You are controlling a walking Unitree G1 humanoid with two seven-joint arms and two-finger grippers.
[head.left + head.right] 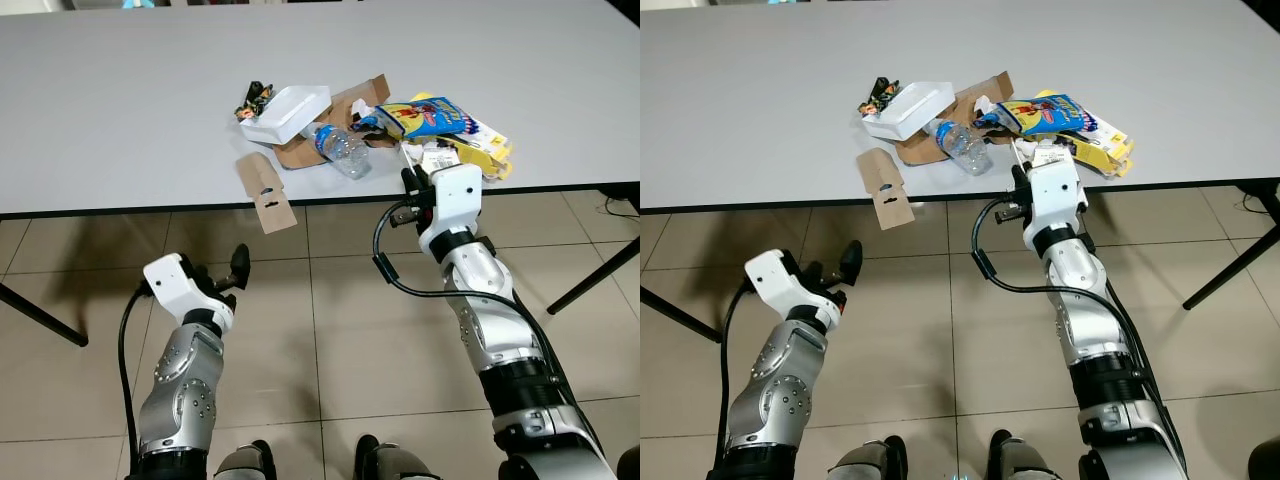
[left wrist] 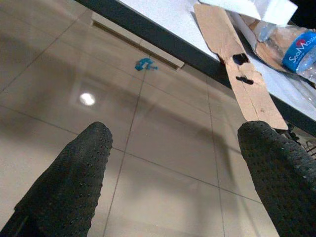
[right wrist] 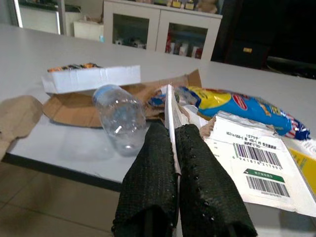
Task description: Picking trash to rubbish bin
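At the table's near edge: our right pincer is closed on a thin white sheet of packaging, held on edge between both fingers; the table is grey and we stand before its front rim.
Left pincer: open, fingers spread wide, high over the tiled floor in front of the table edge, about level with the table top; holding nothing.
Trash pile: white foam box, clear plastic bottle, brown cardboard with one strip hanging past the rim, blue-and-yellow snack bag, yellow wrapper, a small dark wrapper just beside the foam box; all close together near the front rim.
Bin: we cannot say where it is.
Risk, grip: we judge the sheet thin and slippery; held by an edge, it may slide out as we lift.
Risk, neighbours: the sheet seems tucked among the white label paper and the snack bag; pulling could drag them, or roll the bottle, off the rim.
Writing: the bottle's blue label reads "SeaM..." and is cut off; the white label carries barcodes and "15799"; other digits are too small to trust.
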